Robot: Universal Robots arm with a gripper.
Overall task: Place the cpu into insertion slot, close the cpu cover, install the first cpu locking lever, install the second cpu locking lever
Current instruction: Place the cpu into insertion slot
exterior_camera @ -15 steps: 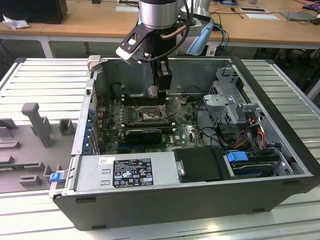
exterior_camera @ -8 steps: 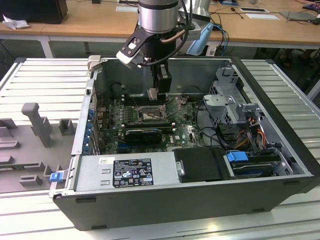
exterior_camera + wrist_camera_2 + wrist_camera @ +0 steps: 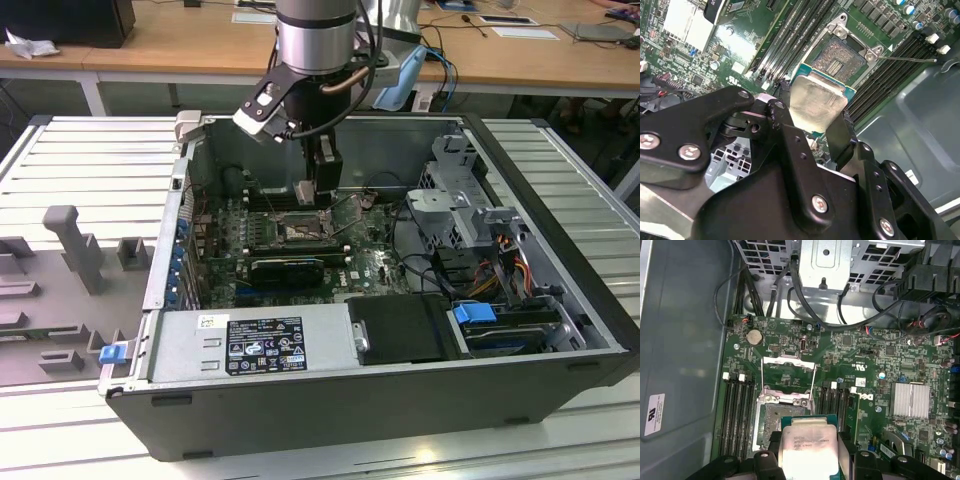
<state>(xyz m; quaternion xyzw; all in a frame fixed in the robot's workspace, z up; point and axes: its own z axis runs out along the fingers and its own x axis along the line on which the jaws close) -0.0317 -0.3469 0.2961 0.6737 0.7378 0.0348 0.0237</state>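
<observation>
Misalignment is the danger: the gripper (image 3: 812,125), its jaws clamped on the cpu (image 3: 807,447), holds it just above the bare insertion slot (image 3: 781,421) with the cpu cover (image 3: 788,375) swung open, and a skewed or offset descent could crush the slot's fine contacts.

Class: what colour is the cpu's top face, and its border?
The cpu is pale silver on top, green-bordered; best in the first wrist view.

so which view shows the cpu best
The second wrist view: the pale silvery square cpu sits close, gripped at both edges by the tool. The first wrist view shows its top face; the exterior view, a small pale patch.
</observation>
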